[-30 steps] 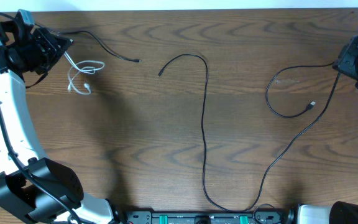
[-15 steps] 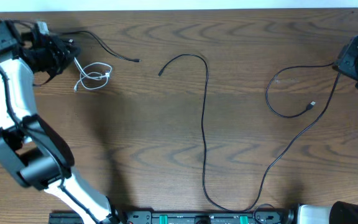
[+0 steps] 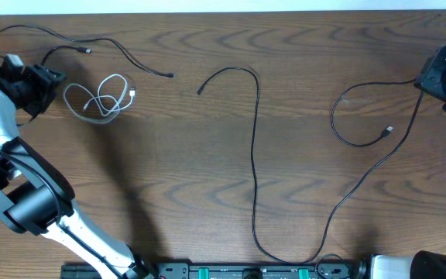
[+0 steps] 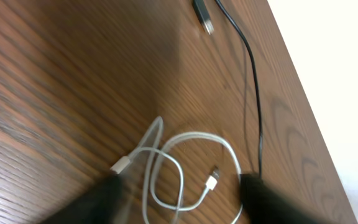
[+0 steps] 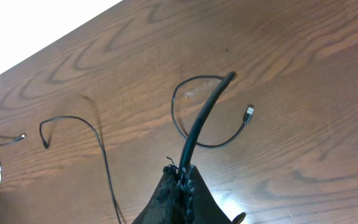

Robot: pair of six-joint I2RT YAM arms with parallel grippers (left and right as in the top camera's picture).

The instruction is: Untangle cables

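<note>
The white cable (image 3: 99, 99) lies in a loose coil on the table at the far left. My left gripper (image 3: 51, 84) stands open just left of it. In the left wrist view the white cable (image 4: 166, 168) lies on the wood between the spread fingers (image 4: 263, 199), untouched. Thin black cables (image 3: 130, 58) run along the back left, one ending in a plug (image 4: 204, 15). A long black cable (image 3: 255, 155) snakes from the centre down to the front edge and up to my right gripper (image 3: 432, 77). That gripper (image 5: 182, 180) is shut on the cable's looped end (image 5: 204, 115).
The table's back edge meets a white surface (image 3: 223, 6) along the top. A black bar with green parts (image 3: 246, 271) runs along the front edge, with the arm bases at either side. Bare wood (image 3: 169, 178) stretches between the cables.
My left gripper has opened, let go of the white cable and drawn back to the left. The white cable now lies in a wider coil. The right arm has not moved.
</note>
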